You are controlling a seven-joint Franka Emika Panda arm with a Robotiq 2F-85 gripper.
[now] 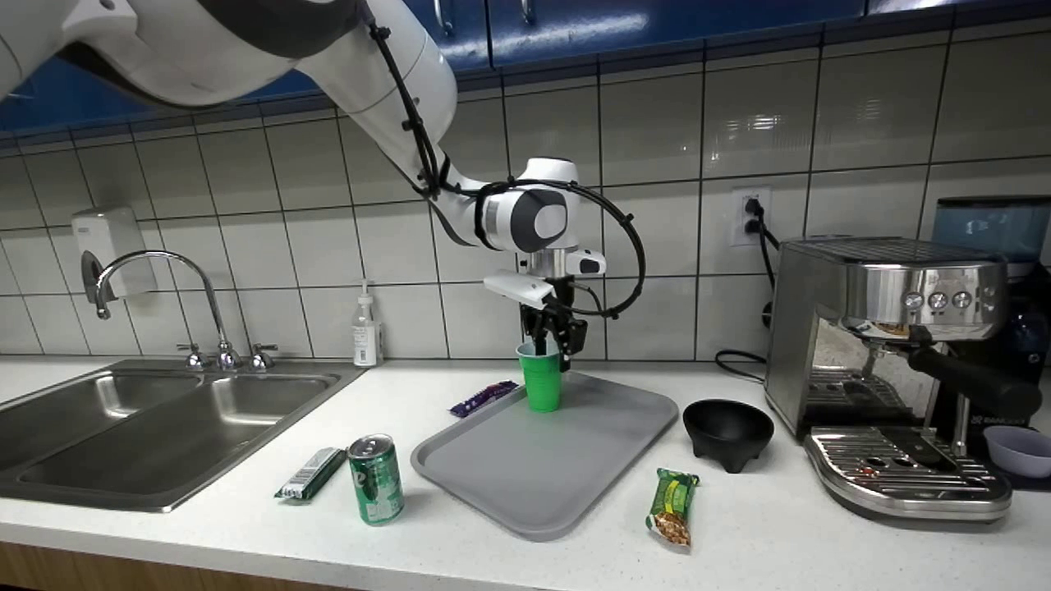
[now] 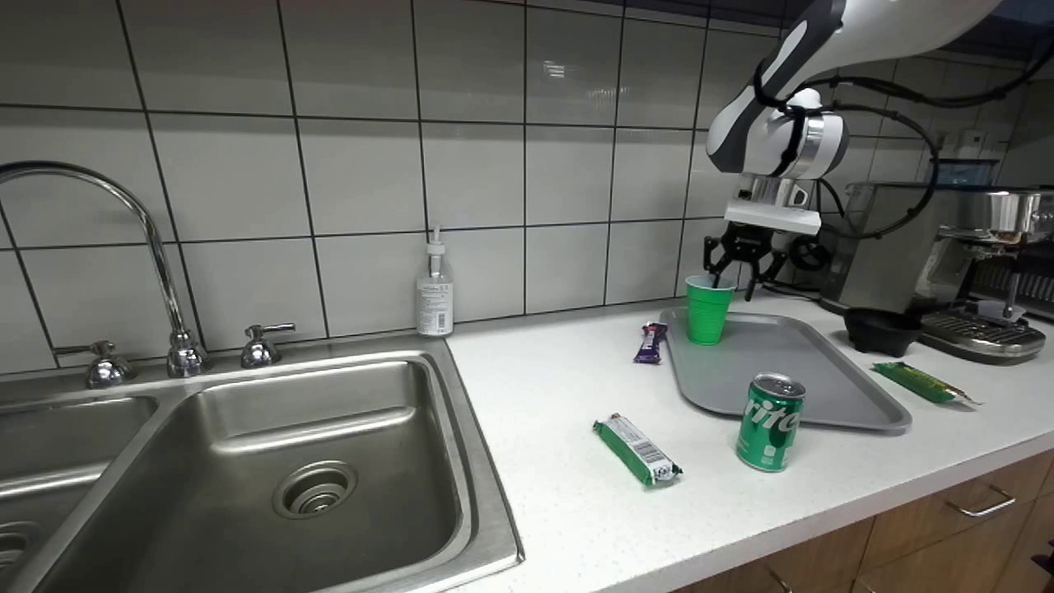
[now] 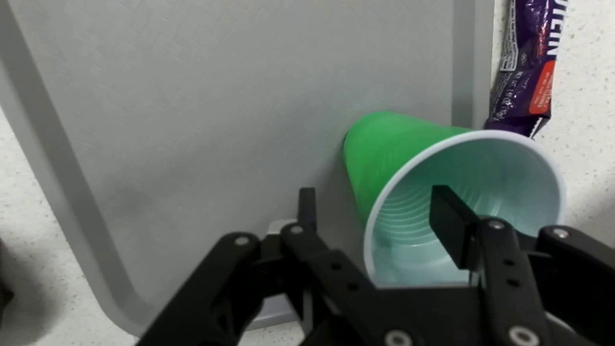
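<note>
Gripper [image 3: 375, 214], fingers spread wide, astride the wall of a green cup [image 3: 384, 146] (one finger within the mouth, one outside); the cup stands upright on the gray tray [image 1: 534, 480].

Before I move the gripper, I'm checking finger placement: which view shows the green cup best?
The wrist view: the green cup is largest there, with one fingertip within its rim, the other outside. Both exterior views show it smaller, upright on the tray, its inside mostly hidden.
</note>
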